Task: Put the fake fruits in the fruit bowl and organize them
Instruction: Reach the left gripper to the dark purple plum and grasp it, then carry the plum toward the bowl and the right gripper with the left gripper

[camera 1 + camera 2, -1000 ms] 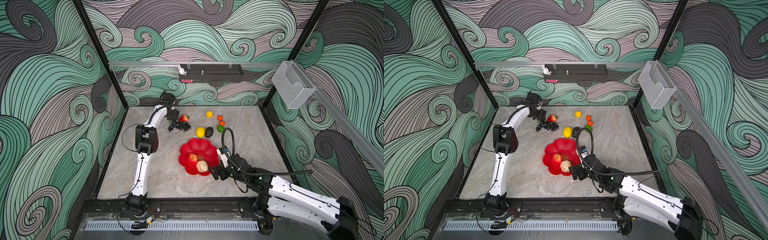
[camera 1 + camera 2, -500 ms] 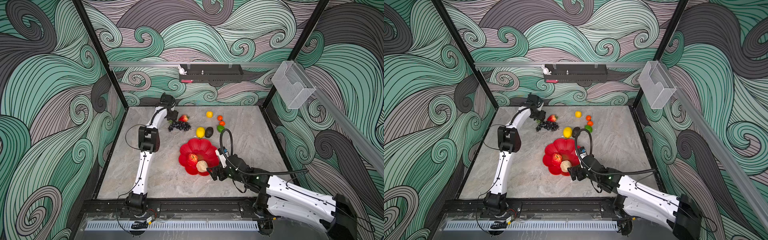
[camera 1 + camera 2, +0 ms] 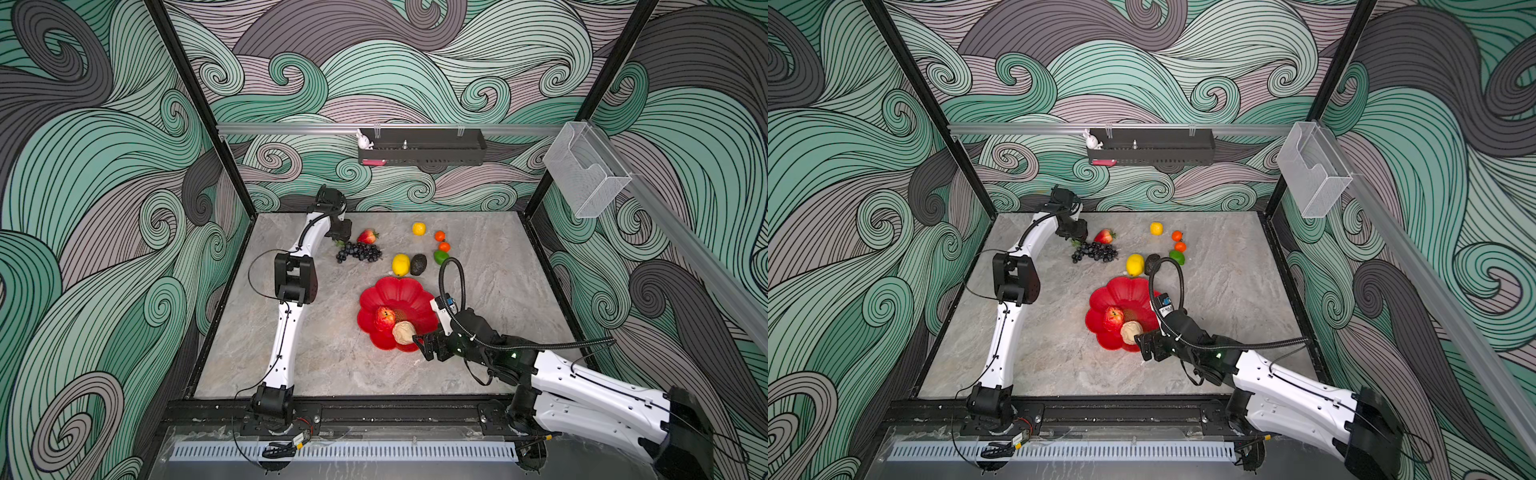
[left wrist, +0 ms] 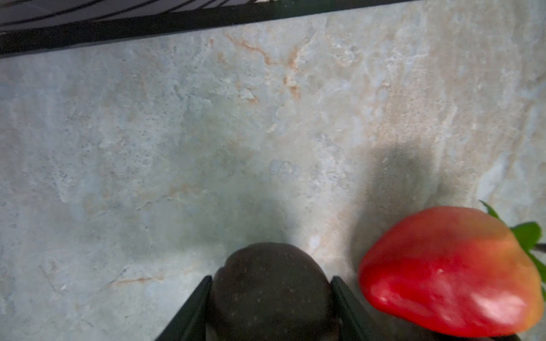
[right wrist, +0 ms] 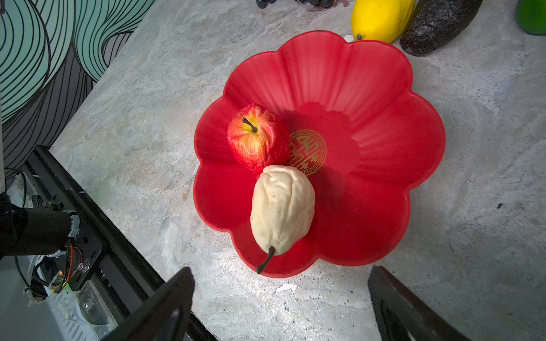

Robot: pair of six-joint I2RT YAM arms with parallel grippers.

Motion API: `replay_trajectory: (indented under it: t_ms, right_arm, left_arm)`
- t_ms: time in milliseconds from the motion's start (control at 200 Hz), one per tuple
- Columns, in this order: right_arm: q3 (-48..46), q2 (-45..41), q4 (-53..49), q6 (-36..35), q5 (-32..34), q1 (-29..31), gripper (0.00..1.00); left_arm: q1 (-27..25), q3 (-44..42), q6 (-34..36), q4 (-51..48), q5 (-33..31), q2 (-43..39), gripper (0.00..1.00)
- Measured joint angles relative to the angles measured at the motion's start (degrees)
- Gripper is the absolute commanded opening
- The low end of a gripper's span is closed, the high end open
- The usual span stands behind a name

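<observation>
My left gripper [image 4: 270, 280] is shut on a dark avocado [image 4: 270, 298] at the back left of the table, its jaws pressed against both sides. The gripper hides it in both top views [image 3: 341, 232] [image 3: 1073, 230]. A strawberry [image 4: 449, 271] lies right beside the avocado, and dark grapes [image 3: 359, 252] just in front. The red scalloped fruit bowl [image 5: 354, 88] holds a red apple [image 5: 257, 138] and a beige pear [image 5: 282, 206]. My right gripper [image 5: 280, 271] stands open and empty at the bowl's front right rim [image 3: 428, 345]. A lemon [image 3: 400, 264], a second avocado [image 3: 418, 264], a lime [image 3: 440, 257], two oranges [image 3: 439, 236] and a small lemon [image 3: 419, 228] lie behind the bowl.
The back wall and its black base strip [image 4: 147, 26] run close behind my left gripper. A black wall tray [image 3: 422, 151] with a white rabbit figure [image 3: 364, 140] hangs on the back rail. A clear bin [image 3: 582, 174] is mounted on the right wall.
My left gripper's jaws have closed in on the dark avocado while the left arm shifted only slightly. The right arm has hardly moved.
</observation>
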Motion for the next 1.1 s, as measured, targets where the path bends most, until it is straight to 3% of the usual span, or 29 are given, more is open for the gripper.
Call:
replay_trajectory:
  t_ms: [110, 305, 550, 665, 856, 976, 1101]
  right_arm:
    - [0.0, 0.5, 0.0, 0.0, 0.1, 0.0, 0.93]
    - [0.2, 0.8, -0.2, 0.0, 0.8, 0.0, 0.93]
    - [2.2, -0.4, -1.4, 0.0, 1.1, -0.2, 0.93]
    - [2.9, -0.9, -2.5, 0.0, 1.4, -0.2, 0.91]
    - [6.6, -0.4, -4.0, -0.3, 1.5, -0.4, 0.88]
    - [8.3, 0.1, -4.0, -0.5, 1.4, -0.6, 0.85]
    - [9.8, 2.0, -3.9, -0.5, 0.7, -0.7, 0.82]
  left_arm:
    - [0.9, -2.6, -5.1, 1.0, 0.0, -1.5, 0.52]
    - [5.4, -16.8, -19.2, 7.1, 5.7, -11.0, 0.5]
    - [10.2, -36.0, -34.4, 15.9, 12.5, -29.7, 0.5]
    - [10.3, -50.8, -42.7, 25.2, 15.6, -41.1, 0.5]
    - [8.1, -75.8, -57.7, 38.5, 18.1, -57.8, 0.5]
    - [4.7, -85.3, -64.7, 44.1, 18.3, -64.5, 0.5]
    - [-2.3, -93.5, -71.1, 49.0, 17.0, -72.7, 0.5]
